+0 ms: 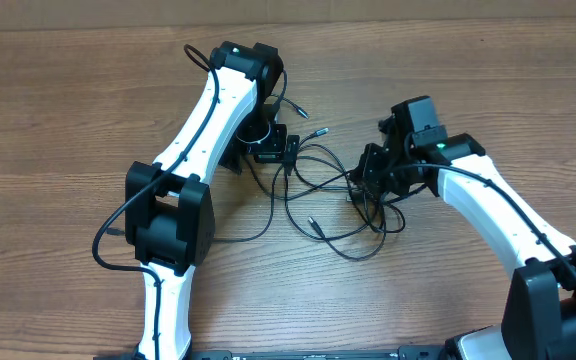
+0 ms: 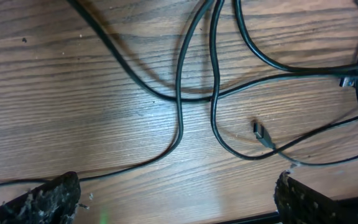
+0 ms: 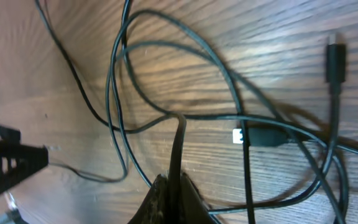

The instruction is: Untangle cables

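Overhead: the table [image 1: 58,110] carries the cables [image 1: 330,190], loosely tangled between both arms. The right gripper [image 3: 173,198] pinches one strand, probably to anchor it. The left gripper [image 2: 178,198] hovers wide apart and empty over crossing loops beside a small plug [image 2: 261,132].

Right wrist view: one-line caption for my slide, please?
Right jaws shut on one strand of the tangled black cables, two plug tips free nearby, wooden table beneath.

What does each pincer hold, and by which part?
Left pincer: open, nothing held. Right pincer: shut on a cable, gripping the cord, not a plug.
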### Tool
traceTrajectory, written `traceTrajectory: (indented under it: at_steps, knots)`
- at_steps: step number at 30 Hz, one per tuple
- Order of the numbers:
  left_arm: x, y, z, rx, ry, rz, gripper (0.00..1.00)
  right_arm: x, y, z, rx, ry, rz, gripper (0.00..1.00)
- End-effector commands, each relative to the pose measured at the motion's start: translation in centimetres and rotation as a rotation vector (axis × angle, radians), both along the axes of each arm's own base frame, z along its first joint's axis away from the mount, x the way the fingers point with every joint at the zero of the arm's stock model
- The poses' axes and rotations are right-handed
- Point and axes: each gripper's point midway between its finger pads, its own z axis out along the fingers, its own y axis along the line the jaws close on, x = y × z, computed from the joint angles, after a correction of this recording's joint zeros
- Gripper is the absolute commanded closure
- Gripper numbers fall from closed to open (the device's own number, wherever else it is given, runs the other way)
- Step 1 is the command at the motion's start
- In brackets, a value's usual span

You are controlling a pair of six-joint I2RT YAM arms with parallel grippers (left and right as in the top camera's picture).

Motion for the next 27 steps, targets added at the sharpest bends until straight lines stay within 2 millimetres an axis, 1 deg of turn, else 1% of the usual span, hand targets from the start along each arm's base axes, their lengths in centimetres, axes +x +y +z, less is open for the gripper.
traceTrajectory:
  at_steps: [1,6,9,10,14,15,16,19,25,27]
  knots:
    - [0.3,-0.4,0.3,0.004,-0.017,0.042,0.00,0.4,-0.8,-0.2,0.014,0.023,-0.060,0.96]
    - [0.2,-2.4,-0.4,-0.073,-0.012,0.036,0.00,0.4,-0.9,-0.2,0.013,0.025,-0.061,0.96]
    - [-0.2,-3.7,-1.9,-0.108,-0.003,0.032,0.00,0.4,-0.9,-0.2,0.012,0.025,-0.061,0.96]
    - [-0.8,-4.1,-3.1,-0.121,0.014,0.036,0.00,0.4,-0.9,-0.2,0.012,0.025,-0.061,0.96]
    - [-1.8,-5.1,-5.3,-0.156,0.038,0.032,0.02,0.4,-0.9,-0.2,0.012,0.025,-0.061,0.96]
    - [-1.9,-5.2,-5.9,-0.155,0.038,0.033,0.03,0.4,-0.9,-0.2,0.012,0.026,-0.061,0.96]
    - [-2.2,-5.3,-6.9,-0.150,0.038,0.041,0.04,0.4,-0.9,-0.2,0.012,0.026,-0.061,0.96]
    - [-2.4,-5.4,-8.2,-0.154,0.028,0.042,0.07,0.4,-0.9,-0.2,0.012,0.025,-0.061,0.96]
    - [-2.7,-5.2,-9.9,-0.151,0.018,0.049,0.16,0.4,-0.9,-0.2,0.012,0.025,-0.061,0.96]
    - [-2.7,-4.5,-10.5,-0.109,0.009,0.060,0.23,0.4,-0.9,-0.2,0.012,0.025,-0.061,0.96]
